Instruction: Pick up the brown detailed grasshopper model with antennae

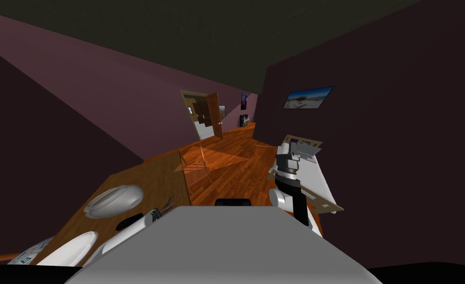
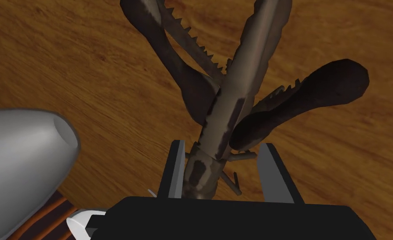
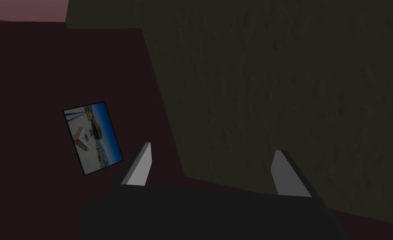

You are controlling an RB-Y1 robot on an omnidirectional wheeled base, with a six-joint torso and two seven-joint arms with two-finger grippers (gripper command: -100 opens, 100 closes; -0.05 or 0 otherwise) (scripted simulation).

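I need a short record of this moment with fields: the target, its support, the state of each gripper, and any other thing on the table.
target: brown grasshopper model, with saw-toothed hind legs
support: lies on the wooden table
left gripper: jaws open on either side of the grasshopper's head end; one is against the body, the other apart
right gripper: jaws open, holding nothing, raised at my right
also on table: white domed dish, apart from the grasshopper
stage: seemingly not yet gripped or lifted
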